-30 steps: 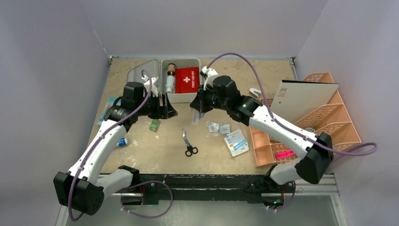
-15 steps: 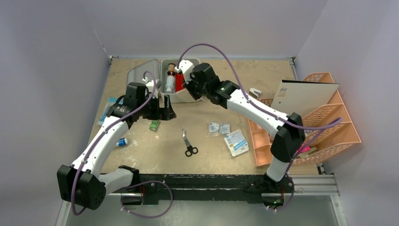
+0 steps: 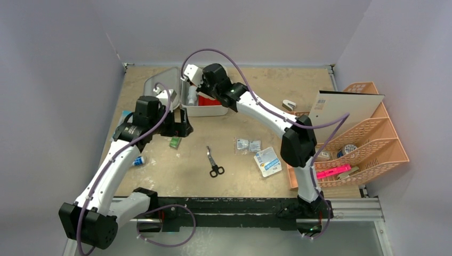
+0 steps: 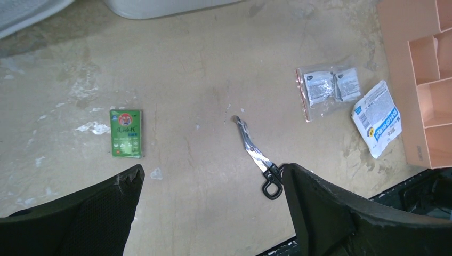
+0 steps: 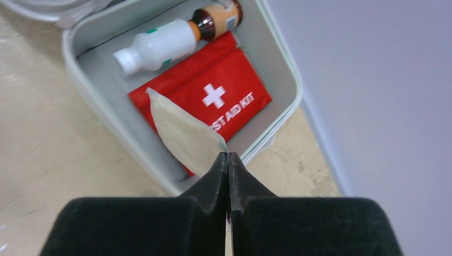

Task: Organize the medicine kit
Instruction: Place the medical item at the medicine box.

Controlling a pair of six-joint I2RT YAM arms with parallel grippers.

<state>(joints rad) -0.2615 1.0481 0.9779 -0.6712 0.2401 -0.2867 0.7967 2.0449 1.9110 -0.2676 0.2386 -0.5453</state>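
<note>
The medicine kit [image 3: 209, 111] is a white case lying open at the far middle, its lid [image 3: 160, 85] flat to the left. Inside it in the right wrist view [image 5: 133, 120] are a red first aid pouch [image 5: 213, 96], a white bottle [image 5: 154, 47] and a brown bottle [image 5: 216, 16]. My right gripper [image 5: 228, 156] is shut on a thin pale packet [image 5: 184, 133] and holds it over the pouch; it shows above the case in the top view [image 3: 198, 93]. My left gripper [image 3: 184, 128] is open and empty, near the case's front left corner.
On the table lie a green sachet [image 4: 126, 133], scissors [image 4: 258, 157], a clear bag of small packets [image 4: 328, 88] and a white-blue packet [image 4: 377, 117]. A small blue item [image 3: 138, 160] lies at the left. A peach lattice organizer [image 3: 368, 133] with a white board [image 3: 346, 109] stands at the right.
My right arm has swung left and farther back, carrying the pale packet from the case's front right to over its inside. My left gripper has drawn back slightly to the left.
</note>
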